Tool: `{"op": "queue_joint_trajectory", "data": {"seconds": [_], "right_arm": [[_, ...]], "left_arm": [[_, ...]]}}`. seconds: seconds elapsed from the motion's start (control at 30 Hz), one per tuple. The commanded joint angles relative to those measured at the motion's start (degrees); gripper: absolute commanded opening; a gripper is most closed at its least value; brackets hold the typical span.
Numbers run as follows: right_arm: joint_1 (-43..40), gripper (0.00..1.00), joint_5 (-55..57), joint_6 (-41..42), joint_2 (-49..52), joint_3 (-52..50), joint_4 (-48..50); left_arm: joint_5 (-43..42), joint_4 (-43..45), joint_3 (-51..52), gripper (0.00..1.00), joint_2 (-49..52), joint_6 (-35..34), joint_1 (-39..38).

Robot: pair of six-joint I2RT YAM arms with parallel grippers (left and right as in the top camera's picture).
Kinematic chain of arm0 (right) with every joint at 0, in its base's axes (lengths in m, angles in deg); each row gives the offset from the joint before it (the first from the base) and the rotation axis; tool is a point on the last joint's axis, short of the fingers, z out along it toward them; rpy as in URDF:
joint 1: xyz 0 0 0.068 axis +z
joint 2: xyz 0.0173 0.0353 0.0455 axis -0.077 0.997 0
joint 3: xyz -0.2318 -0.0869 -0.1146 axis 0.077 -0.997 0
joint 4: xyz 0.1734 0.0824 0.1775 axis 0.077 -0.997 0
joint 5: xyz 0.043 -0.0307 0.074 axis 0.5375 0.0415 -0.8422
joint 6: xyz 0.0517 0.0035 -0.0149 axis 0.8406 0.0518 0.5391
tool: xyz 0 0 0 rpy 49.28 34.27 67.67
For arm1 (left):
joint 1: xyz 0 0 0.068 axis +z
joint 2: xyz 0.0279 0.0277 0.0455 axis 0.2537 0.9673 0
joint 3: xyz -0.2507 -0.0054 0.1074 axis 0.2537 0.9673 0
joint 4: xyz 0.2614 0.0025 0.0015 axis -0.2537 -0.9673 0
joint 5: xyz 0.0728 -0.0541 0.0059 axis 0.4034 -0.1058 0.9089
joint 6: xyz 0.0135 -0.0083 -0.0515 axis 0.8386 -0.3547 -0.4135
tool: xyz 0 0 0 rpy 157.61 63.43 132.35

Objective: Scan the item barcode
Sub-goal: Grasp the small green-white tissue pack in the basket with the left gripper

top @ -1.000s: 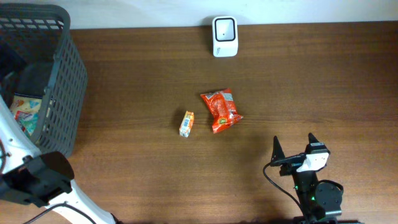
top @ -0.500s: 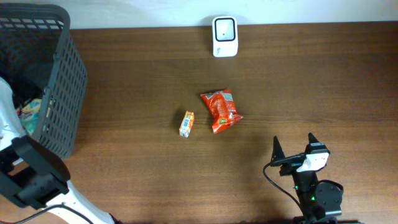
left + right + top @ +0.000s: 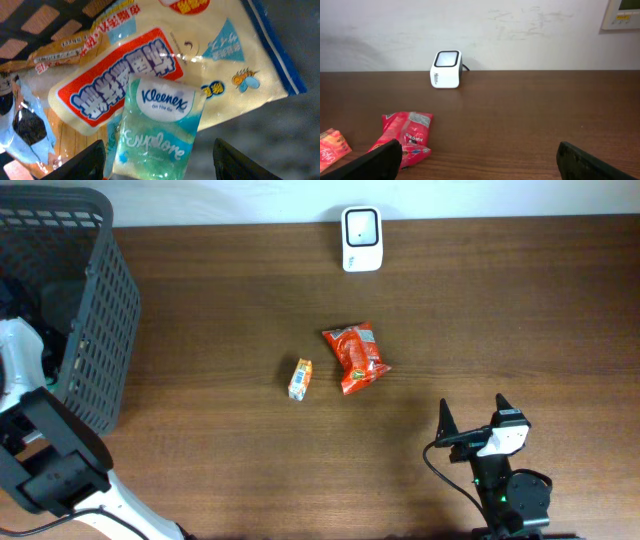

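In the left wrist view my left gripper [image 3: 160, 164] is down inside the basket, open, its dark fingers [image 3: 90, 161] on either side of a teal Kleenex tissue pack [image 3: 160, 125]. The left finger is close to the pack and the right one stands well apart from it. The pack lies on a large yellow-and-white snack bag [image 3: 220, 65]. The white barcode scanner [image 3: 361, 238] stands at the table's far edge. My right gripper [image 3: 473, 422] rests open and empty at the front right.
The dark mesh basket [image 3: 100, 300] fills the far left corner, with my left arm [image 3: 20, 360] reaching into it. A red snack bag [image 3: 355, 358] and a small orange packet [image 3: 300, 378] lie mid-table, in front of the scanner.
My left arm has moved further down and into the basket, now covering the packets seen there before. The right arm and the items on the table have not moved.
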Motion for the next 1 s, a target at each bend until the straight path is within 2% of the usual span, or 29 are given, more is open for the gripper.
{"op": "queue_joint_trajectory", "data": {"seconds": [0.0,0.13,0.23,0.4,0.47,0.57,0.77,0.97], "right_arm": [[-0.37,0.98,0.68,0.20,-0.28,-0.35,-0.26],[-0.37,0.98,0.68,0.20,-0.28,-0.35,-0.26],[-0.37,0.98,0.68,0.20,-0.28,-0.35,-0.26],[-0.37,0.98,0.68,0.20,-0.28,-0.35,-0.26],[-0.37,0.98,0.68,0.20,-0.28,-0.35,-0.26],[-0.37,0.98,0.68,0.20,-0.28,-0.35,-0.26],[-0.37,0.98,0.68,0.20,-0.28,-0.35,-0.26],[-0.37,0.98,0.68,0.20,-0.28,-0.35,-0.26]], "left_arm": [[1.18,-1.75,0.42,0.69,-0.22,0.96,0.28],[0.31,-3.80,-0.17,0.71,-0.22,0.92,0.72],[-0.42,-6.25,-2.45,0.77,-0.24,0.92,1.36],[-6.45,-13.40,-14.69,0.77,-0.24,0.94,2.84],[-6.86,-14.40,-18.16,0.74,-0.24,0.98,2.86],[-6.73,-12.87,-18.03,0.67,0.00,2.51,2.86],[-6.71,-7.10,-13.31,0.67,3.56,3.32,2.84],[-6.73,-7.37,-13.00,0.65,9.66,3.32,2.86]]}}
